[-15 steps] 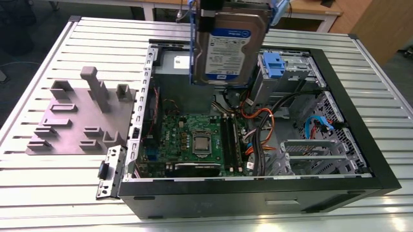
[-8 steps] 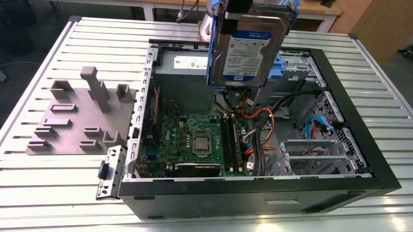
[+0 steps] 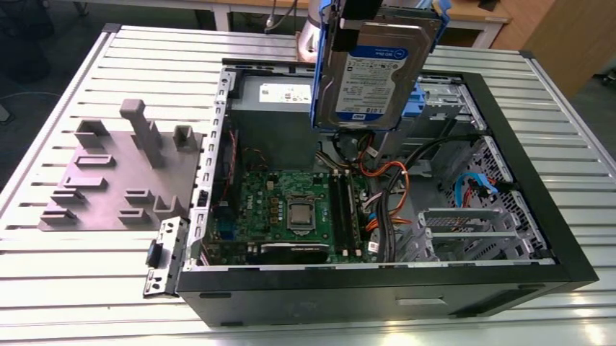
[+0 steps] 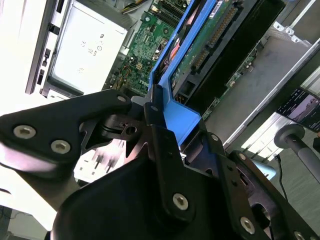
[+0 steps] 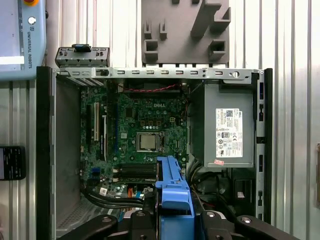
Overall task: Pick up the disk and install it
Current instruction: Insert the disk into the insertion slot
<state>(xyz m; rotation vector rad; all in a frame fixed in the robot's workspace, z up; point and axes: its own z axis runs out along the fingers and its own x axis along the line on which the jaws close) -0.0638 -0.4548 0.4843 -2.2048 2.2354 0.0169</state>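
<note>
Hanging upright over the open computer case (image 3: 385, 297) on the desk (image 3: 77, 288), the disk (image 3: 371, 65) is clamped by its blue frame in the claw (image 4: 160, 107).

all views above case (image 3: 385, 292) (wrist nearer)

Slatted metal counter (image 3: 77, 288). On it sits an open black computer case (image 3: 385, 292). Inside, a green motherboard (image 3: 260, 194) lies flat with the processor (image 3: 300, 215) near its middle. A grey power supply (image 3: 279, 94) with a white sticker sits in the far corner. Orange cables (image 3: 390, 173) and a blue cable (image 3: 478, 184) run loose beside the board, near a silver drive cage (image 3: 467, 231). A grey slotted fixture plate (image 3: 106, 187) lies just beside the case, on the exterior view's left.
</note>
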